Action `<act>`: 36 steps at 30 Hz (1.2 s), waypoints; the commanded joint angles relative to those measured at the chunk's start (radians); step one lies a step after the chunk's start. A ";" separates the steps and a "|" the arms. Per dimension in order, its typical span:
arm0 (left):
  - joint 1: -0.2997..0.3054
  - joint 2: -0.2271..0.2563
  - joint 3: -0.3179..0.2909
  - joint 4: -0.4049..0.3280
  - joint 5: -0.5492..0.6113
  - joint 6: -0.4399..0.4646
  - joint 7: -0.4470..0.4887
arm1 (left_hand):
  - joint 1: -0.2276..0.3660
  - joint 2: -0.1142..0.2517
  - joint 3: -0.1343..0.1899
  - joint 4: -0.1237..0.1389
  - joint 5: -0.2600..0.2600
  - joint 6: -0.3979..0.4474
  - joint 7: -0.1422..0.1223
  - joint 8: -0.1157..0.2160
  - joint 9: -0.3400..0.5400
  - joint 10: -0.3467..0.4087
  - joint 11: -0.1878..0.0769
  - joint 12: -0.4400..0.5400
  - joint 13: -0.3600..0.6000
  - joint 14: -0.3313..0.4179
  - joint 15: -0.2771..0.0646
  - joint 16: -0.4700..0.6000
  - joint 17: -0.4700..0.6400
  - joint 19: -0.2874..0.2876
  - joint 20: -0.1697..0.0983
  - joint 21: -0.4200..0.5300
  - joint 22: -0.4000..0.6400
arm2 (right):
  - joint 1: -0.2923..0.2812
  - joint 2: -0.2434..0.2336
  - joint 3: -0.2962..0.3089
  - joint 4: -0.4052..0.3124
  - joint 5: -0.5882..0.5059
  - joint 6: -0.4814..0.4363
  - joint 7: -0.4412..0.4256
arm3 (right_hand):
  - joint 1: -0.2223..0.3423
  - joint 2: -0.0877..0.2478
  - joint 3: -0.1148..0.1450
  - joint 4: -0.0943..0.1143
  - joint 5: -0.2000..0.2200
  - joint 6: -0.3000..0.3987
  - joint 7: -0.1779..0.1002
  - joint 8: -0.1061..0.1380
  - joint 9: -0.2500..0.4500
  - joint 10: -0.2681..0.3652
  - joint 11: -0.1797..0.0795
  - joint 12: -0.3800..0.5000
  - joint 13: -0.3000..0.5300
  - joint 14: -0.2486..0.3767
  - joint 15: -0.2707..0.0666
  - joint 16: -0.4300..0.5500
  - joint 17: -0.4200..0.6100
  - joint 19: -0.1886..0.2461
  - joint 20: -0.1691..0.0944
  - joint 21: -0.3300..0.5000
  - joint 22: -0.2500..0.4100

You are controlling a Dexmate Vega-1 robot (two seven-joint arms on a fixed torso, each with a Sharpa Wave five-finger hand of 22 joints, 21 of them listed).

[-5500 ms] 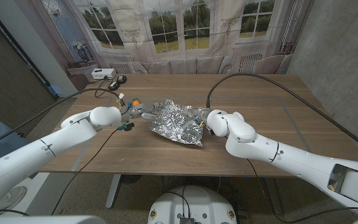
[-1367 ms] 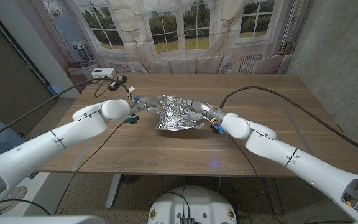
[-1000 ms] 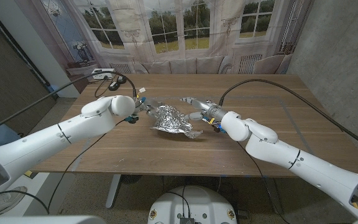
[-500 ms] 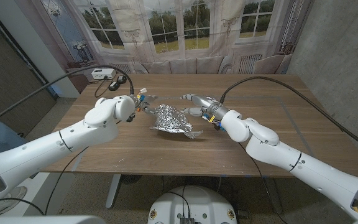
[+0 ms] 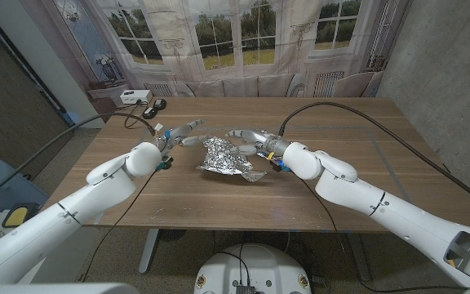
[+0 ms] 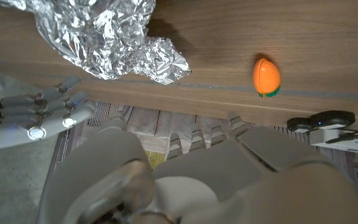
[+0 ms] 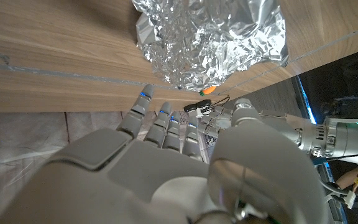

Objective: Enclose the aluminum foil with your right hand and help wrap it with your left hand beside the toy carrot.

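While crumpled, aluminum foil [image 5: 225, 156] lies between left hand [image 5: 184, 131], right hand [image 5: 247, 137].

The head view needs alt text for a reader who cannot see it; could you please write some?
A crumpled aluminum foil bundle lies mid-table on a wooden table. The robot's left hand and right hand flank it with spread fingers, neither gripping it.

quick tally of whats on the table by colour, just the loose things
silver: 1, the foil
orange: 1, the carrot
white: 1, a box at the far left corner
black: 2, small devices beside the box
total: 5
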 commanded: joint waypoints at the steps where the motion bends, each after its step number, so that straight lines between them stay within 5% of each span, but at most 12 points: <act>1: 0.099 -0.073 -0.130 0.144 -0.467 -0.539 0.106 | -0.031 -0.009 -0.018 0.011 0.008 -0.011 -0.009 -0.002 0.001 -0.013 0.003 -0.005 0.000 -0.016 0.003 -0.006 0.004 -0.020 0.006 -0.003 0.004 | 0.047 0.046 -0.056 0.052 -0.017 0.000 0.035 | 0.003 -0.013 -0.001 -0.009 0.010 -0.017 -0.009 -0.008 0.001 -0.016 0.002 -0.010 0.000 -0.024 0.002 -0.010 -0.005 -0.012 0.008 -0.012 0.001; 7: 0.112 -0.101 -0.149 0.191 -0.586 -0.627 0.058 | -0.049 -0.010 -0.026 0.019 0.011 -0.027 -0.004 -0.006 0.001 -0.007 0.004 -0.004 -0.001 -0.012 -0.001 -0.003 0.004 -0.009 0.006 0.004 0.004 | 0.051 0.073 -0.076 0.099 -0.017 0.023 0.017 | 0.004 0.023 0.015 -0.008 0.020 -0.019 -0.021 -0.004 0.002 -0.024 -0.003 -0.009 0.000 -0.067 -0.004 -0.022 -0.016 -0.053 -0.026 -0.038 0.000; 15: 0.140 -0.113 -0.171 0.184 -0.589 -0.660 0.109 | -0.087 -0.030 -0.051 0.028 0.017 -0.030 -0.017 -0.003 0.000 -0.024 0.009 -0.014 -0.002 -0.033 0.021 -0.008 0.003 -0.030 0.007 -0.001 0.004 | 0.056 0.106 -0.101 0.162 -0.029 0.050 -0.019 | -0.017 0.024 0.009 -0.002 0.019 -0.020 -0.028 -0.003 0.002 -0.037 -0.009 -0.012 -0.001 -0.100 0.012 -0.028 -0.024 -0.090 -0.004 -0.061 -0.001; 18: 0.156 -0.123 -0.188 0.174 -0.552 -0.673 0.165 | -0.116 -0.040 -0.069 0.033 0.025 0.017 -0.066 0.012 0.000 -0.025 -0.010 -0.017 -0.004 -0.048 0.007 -0.008 0.001 -0.069 0.006 -0.009 0.002 | 0.056 0.111 -0.104 0.172 -0.029 0.054 -0.026 | -0.020 0.020 0.007 -0.003 0.018 -0.023 -0.030 -0.004 0.002 -0.040 -0.009 -0.012 -0.001 -0.102 0.012 -0.027 -0.026 -0.092 0.007 -0.063 -0.001; 21: 0.175 -0.128 -0.211 0.154 -0.486 -0.673 0.239 | -0.117 -0.028 -0.067 0.029 0.028 0.031 -0.070 0.013 0.001 -0.015 -0.047 -0.015 -0.005 -0.060 -0.018 -0.009 -0.001 -0.087 0.006 -0.011 0.001 | 0.056 0.115 -0.106 0.181 -0.031 0.055 -0.034 | -0.023 0.015 0.004 -0.004 0.018 -0.030 -0.029 -0.006 0.002 -0.048 -0.009 -0.014 -0.001 -0.111 0.016 -0.029 -0.029 -0.095 0.012 -0.066 -0.001; 26: 0.190 -0.152 -0.237 0.148 -0.492 -0.666 0.279 | -0.122 -0.017 -0.065 0.029 0.030 0.056 -0.069 0.017 0.001 0.007 -0.044 -0.008 -0.007 -0.045 -0.027 -0.001 -0.002 -0.073 0.004 -0.001 -0.001 | 0.060 0.121 -0.117 0.193 -0.052 0.056 -0.048 | -0.027 0.005 0.000 -0.010 0.020 -0.044 -0.035 -0.010 0.001 -0.071 -0.008 -0.019 -0.001 -0.145 0.020 -0.036 -0.036 -0.118 0.015 -0.081 -0.001; 33: 0.179 -0.164 -0.234 0.181 -0.555 -0.691 0.224 | -0.126 -0.007 -0.063 0.028 0.031 0.069 -0.070 0.016 0.001 0.023 -0.032 -0.004 -0.008 -0.029 -0.029 0.003 -0.004 -0.047 0.003 0.010 -0.001 | 0.069 0.135 -0.165 0.207 -0.151 -0.007 -0.052 | -0.017 -0.002 0.002 -0.030 0.029 -0.101 -0.125 -0.018 0.000 -0.147 -0.056 -0.029 -0.003 -0.181 0.025 -0.029 -0.056 -0.139 0.030 -0.103 -0.001; 35: 0.175 -0.162 -0.233 0.182 -0.552 -0.687 0.223 | -0.125 -0.004 -0.062 0.028 0.031 0.070 -0.070 0.016 0.000 0.021 -0.029 -0.005 -0.008 -0.029 -0.029 0.003 -0.004 -0.045 0.003 0.011 -0.001 | 0.065 0.139 -0.173 0.214 -0.172 -0.017 -0.067 | 0.003 -0.007 0.006 -0.048 0.036 -0.109 -0.149 -0.015 -0.001 -0.152 -0.068 -0.022 -0.004 -0.158 0.020 -0.016 -0.065 -0.095 0.027 -0.089 0.002; 36: 0.173 -0.160 -0.232 0.183 -0.549 -0.686 0.221 | -0.125 -0.003 -0.062 0.028 0.031 0.070 -0.070 0.015 0.000 0.021 -0.028 -0.006 -0.008 -0.030 -0.031 0.002 -0.004 -0.044 0.003 0.011 -0.001 | 0.066 0.141 -0.178 0.212 -0.186 -0.035 -0.061 | 0.015 -0.019 0.003 -0.062 0.045 -0.108 -0.161 -0.009 -0.001 -0.147 -0.082 -0.013 -0.005 -0.132 0.008 -0.004 -0.071 -0.035 0.029 -0.068 0.007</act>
